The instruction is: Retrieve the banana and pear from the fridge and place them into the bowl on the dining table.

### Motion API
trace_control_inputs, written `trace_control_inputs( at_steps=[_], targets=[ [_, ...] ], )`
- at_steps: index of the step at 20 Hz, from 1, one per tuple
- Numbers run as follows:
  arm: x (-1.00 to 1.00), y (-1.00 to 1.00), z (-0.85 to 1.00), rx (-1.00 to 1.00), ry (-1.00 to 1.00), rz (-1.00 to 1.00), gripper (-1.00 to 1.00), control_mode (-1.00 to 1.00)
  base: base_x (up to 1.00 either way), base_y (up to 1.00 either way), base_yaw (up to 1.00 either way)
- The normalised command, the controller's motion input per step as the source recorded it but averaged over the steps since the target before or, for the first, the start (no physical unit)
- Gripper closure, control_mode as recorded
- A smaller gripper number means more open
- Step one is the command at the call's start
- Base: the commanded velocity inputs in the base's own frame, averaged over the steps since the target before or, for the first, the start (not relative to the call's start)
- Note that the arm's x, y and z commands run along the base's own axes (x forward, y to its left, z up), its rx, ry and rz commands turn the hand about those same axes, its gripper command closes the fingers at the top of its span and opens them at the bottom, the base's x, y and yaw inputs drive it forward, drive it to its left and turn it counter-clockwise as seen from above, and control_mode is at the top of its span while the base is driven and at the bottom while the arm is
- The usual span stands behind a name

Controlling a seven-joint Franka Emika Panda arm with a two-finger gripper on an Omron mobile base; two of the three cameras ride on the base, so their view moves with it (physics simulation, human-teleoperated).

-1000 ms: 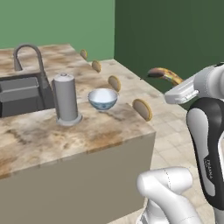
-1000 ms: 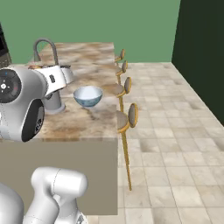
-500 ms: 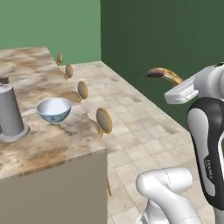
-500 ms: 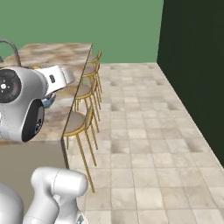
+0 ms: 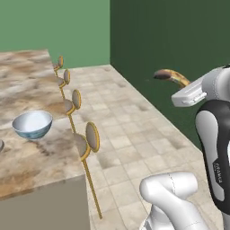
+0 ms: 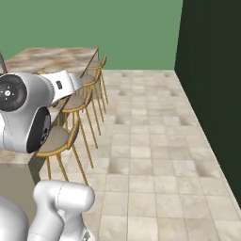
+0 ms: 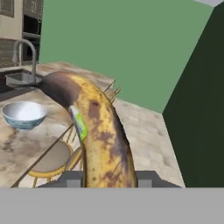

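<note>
I am looking over a simulated kitchen with a mottled beige-brown stone bench (image 5: 31,152), the dining table, as my landmark. My white arm's end effector (image 7: 105,177) is closed tight around the curved yellow banana mottled with brown (image 7: 98,131), and the fruit juts out past the fingers with its dark brown tip leading. In the left base view the banana (image 5: 170,77) is held high in the air, well apart from the bench and off to its right, over the beige tiled floor (image 5: 134,130) and in front of a dark green wall (image 5: 179,40). A round pale blue-white bowl with a glossy rim (image 5: 32,125) stands upright on the bench, near the edge that faces the banana. Round-seated wooden stools (image 5: 83,143) stand in a row along that same edge, just beside the bench. In the hand view a curved steel tap (image 7: 24,52) rises over a sink at the far part of the bench, beyond the bowl (image 7: 24,114).
</note>
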Motion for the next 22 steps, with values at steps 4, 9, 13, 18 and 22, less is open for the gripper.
trace_control_inputs(
  at_steps=[4, 9, 13, 18, 22],
  targets=[
    [0.00, 0.00, 0.00, 0.00, 0.00, 0.00, 1.00, 1.00, 0.63, -0.32, 0.40],
    [0.00, 0.00, 0.00, 0.00, 0.00, 0.00, 1.00, 1.00, 0.41, -0.53, 0.43],
    [0.00, 0.00, 0.00, 0.00, 0.00, 0.00, 1.00, 1.00, 0.29, -0.72, 0.43],
    [0.00, 0.00, 0.00, 0.00, 0.00, 0.00, 1.00, 1.00, 0.42, -0.74, 0.45],
    [0.00, 0.00, 0.00, 0.00, 0.00, 0.00, 1.00, 1.00, 0.66, -0.60, 0.50]
  ],
)
